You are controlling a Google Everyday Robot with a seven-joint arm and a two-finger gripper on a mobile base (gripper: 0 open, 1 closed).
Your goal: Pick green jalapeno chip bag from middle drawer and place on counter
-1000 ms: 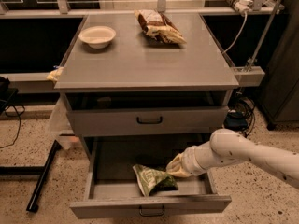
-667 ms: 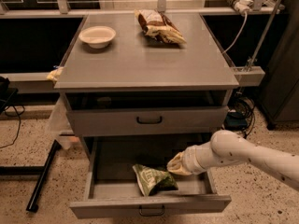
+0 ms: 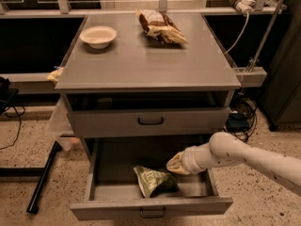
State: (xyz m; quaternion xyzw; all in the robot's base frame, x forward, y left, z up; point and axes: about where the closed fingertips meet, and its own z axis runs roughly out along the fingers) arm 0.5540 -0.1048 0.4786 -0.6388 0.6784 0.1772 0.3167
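1. Green jalapeno chip bag [image 3: 155, 181]: lying crumpled on the floor of the open middle drawer [image 3: 150, 206], lower centre of the frame, near the front wall; not shifting from a second ago.
2. Gripper [image 3: 175, 164]: hovering low inside the drawer, just right of the bag, keeping much the same spot as a moment earlier; contact with the bag's right edge not clear.
3. Jaws: pointing left toward the bag; cannot tell whether spread or pressed together.
4. Meaning for the task: hardly advancing over this last second; probably still lining up or settling for the grasp, with the bag not yet lifting.
5. Waiting above: table [image 3: 150, 65] at upper centre, carrying a white bowl [image 3: 98, 36] at upper left and a brown-and-cream chip bag [image 3: 161, 27] at top centre, with grey surface toward the front for setting the bag down.
6. Needing care next: drawing the bag forward before raising it, clearing the handled drawer above [image 3: 150, 121].
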